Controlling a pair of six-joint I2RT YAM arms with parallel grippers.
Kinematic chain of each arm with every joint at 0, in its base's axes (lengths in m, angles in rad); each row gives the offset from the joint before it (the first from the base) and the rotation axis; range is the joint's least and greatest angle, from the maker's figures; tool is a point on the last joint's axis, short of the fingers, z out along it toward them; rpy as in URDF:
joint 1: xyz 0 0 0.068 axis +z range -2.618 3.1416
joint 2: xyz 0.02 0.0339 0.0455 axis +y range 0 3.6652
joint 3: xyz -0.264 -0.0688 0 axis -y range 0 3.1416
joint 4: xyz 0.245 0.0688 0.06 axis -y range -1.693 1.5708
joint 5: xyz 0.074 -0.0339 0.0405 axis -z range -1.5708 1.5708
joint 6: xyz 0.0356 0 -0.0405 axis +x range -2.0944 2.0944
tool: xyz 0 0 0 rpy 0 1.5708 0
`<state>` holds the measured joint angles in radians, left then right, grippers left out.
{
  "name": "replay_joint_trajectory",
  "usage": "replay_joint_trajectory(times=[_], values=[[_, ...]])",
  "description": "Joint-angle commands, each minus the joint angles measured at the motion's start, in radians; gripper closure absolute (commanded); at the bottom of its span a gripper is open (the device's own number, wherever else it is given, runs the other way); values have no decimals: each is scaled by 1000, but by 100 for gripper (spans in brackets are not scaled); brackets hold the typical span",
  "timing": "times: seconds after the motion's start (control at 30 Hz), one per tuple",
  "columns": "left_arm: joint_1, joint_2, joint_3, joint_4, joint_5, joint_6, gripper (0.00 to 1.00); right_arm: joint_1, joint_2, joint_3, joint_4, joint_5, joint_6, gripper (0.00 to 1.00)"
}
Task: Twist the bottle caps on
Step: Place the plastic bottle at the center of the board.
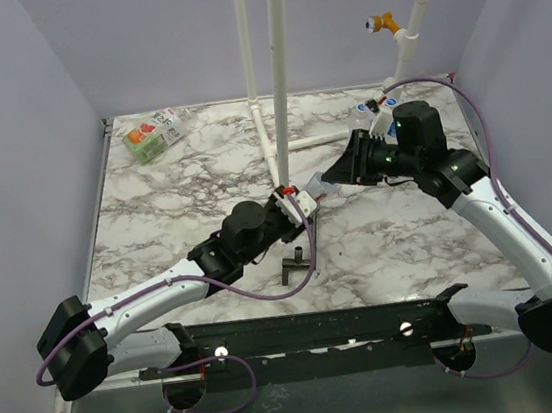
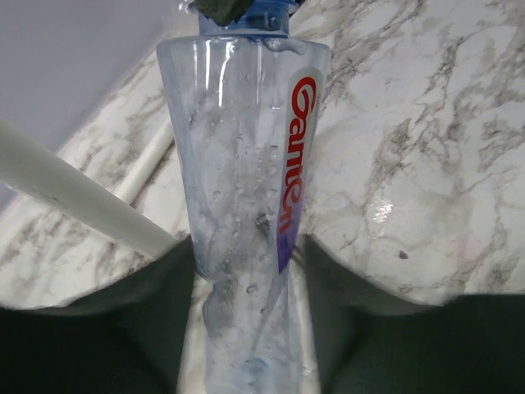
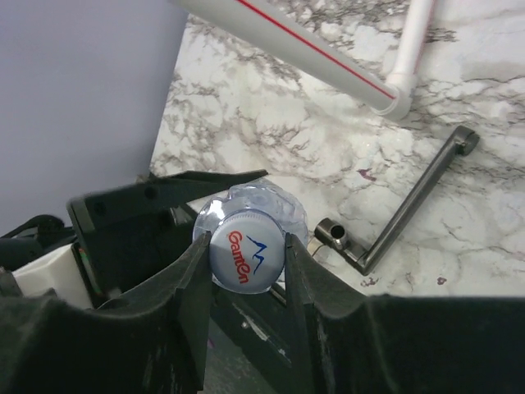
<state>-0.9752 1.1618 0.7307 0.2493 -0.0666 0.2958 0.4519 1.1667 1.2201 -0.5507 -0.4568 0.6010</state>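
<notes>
Pinching the bottle [image 2: 246, 205] mid-body over the surface [image 2: 426, 164], the left fingers [image 2: 107, 328] steady it; the right fingers [image 3: 193, 287] clamp its cap [image 3: 246, 250]. Recommended: rotate square to the neck, avoiding cross-threading.

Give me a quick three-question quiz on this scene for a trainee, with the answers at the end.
1. True or false: the left gripper holds a clear bottle with red lettering.
2. Multiple choice: what is the right gripper closed on? A) nothing B) the cap of that bottle C) the base of that bottle
3. Short answer: in the top view, where on the table does the bottle with the green, orange and red label lie?

Key: 1 true. 2 B. 3 at the far left of the table, apart from both grippers.
</notes>
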Motion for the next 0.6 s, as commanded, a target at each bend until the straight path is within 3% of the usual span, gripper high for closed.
replay_joint_trajectory(times=[0.0,0.07,0.23,0.57], values=[[0,7,7,11,-46,-87,22,6,-5,28,-61,147,-24,93],[1,0,9,2,-92,-108,2,6,3,56,-103,232,-44,94],[16,-47,22,-63,-172,-193,1,6,58,122,-144,390,-97,96],[69,-148,112,-280,-346,-367,1,17,268,205,-2,626,-246,99]])
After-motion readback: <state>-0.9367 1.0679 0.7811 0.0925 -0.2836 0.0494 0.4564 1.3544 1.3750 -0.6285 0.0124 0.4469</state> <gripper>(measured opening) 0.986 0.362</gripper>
